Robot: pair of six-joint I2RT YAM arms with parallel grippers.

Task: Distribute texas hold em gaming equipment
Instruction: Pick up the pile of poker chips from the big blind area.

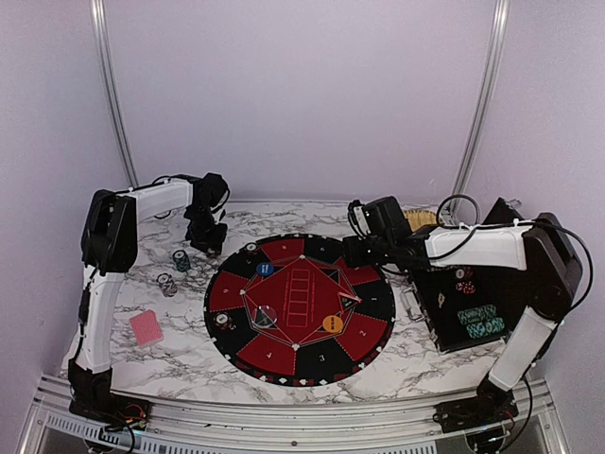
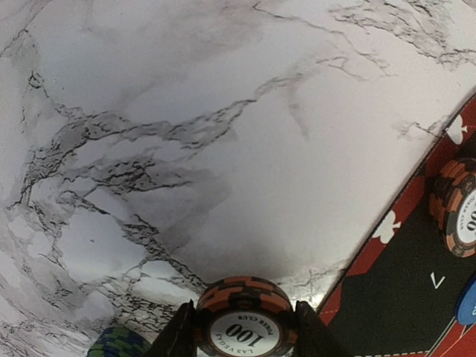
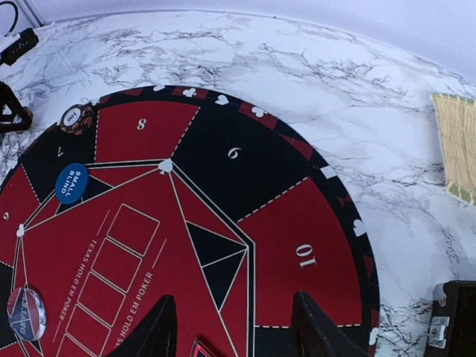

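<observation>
left tool point(image 2: 244, 338) | grips chip stack point(image 2: 242, 294), base cropped; right tool point(image 3: 233, 316) | tips in view

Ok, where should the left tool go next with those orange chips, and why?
Probably a short slide right, over the mat. The left tool is shut on the orange 100 chips above bare marble, just beside the mat's edge.

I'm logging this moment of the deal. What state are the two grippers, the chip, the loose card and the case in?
Left gripper: shut on the 100 chip.
100 chip: held flat, face up between the fingers.
Right gripper: open, empty, over the mat.
Pink card: face down, flat on the table.
Black case: open, stored chips inside.
</observation>
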